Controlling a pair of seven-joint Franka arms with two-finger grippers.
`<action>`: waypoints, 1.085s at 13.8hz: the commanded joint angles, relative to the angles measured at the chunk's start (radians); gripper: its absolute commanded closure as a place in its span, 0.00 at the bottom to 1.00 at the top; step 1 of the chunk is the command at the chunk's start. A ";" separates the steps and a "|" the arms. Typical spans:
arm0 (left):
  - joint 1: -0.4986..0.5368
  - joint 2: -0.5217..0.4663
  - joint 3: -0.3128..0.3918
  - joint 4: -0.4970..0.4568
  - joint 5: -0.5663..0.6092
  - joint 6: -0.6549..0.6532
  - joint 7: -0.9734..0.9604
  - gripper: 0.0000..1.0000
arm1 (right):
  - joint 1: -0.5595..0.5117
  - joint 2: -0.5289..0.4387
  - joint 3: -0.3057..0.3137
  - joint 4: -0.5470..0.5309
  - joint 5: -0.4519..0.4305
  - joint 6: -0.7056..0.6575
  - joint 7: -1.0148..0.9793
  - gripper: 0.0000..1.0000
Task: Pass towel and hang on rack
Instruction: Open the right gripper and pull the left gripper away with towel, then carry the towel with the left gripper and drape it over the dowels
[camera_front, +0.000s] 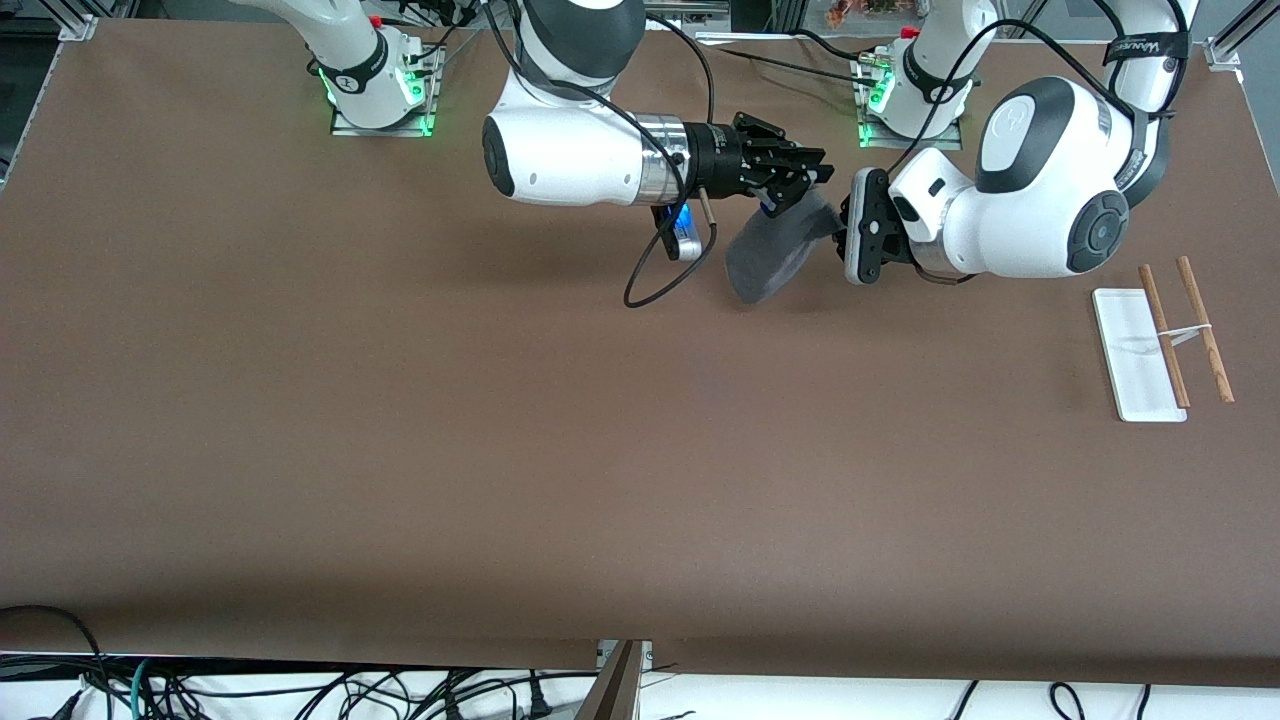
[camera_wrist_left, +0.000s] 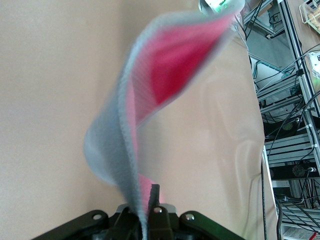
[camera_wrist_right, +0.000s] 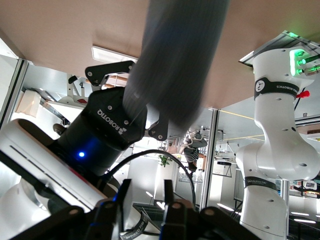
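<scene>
The dark grey towel (camera_front: 775, 250) hangs in the air over the middle of the table, between the two grippers. My left gripper (camera_front: 838, 228) is shut on its edge; in the left wrist view the towel (camera_wrist_left: 107, 140) runs out from my clamped left gripper (camera_wrist_left: 146, 200). My right gripper (camera_front: 805, 180) is open and empty beside the towel's upper corner. The right wrist view shows my open right gripper (camera_wrist_right: 146, 192), and ahead of it the left gripper (camera_wrist_right: 142, 107) holding the towel (camera_wrist_right: 180, 60). The rack (camera_front: 1140, 360) stands at the left arm's end of the table.
A black cable loop (camera_front: 655, 280) hangs from the right wrist over the table. The right arm's base (camera_front: 380, 90) and the left arm's base (camera_front: 900, 100) stand at the table edge farthest from the front camera. Brown tabletop (camera_front: 500, 420) stretches toward the front camera.
</scene>
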 joint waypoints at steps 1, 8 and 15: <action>0.011 -0.032 -0.001 -0.031 -0.032 0.014 0.034 1.00 | -0.031 0.015 0.000 0.031 0.011 -0.010 0.004 0.00; 0.139 -0.022 0.007 0.005 0.057 0.002 0.033 1.00 | -0.179 0.004 -0.006 0.030 -0.246 -0.115 -0.014 0.00; 0.449 0.150 0.010 0.269 0.414 -0.129 0.047 1.00 | -0.277 -0.144 -0.139 -0.042 -0.447 -0.475 -0.285 0.00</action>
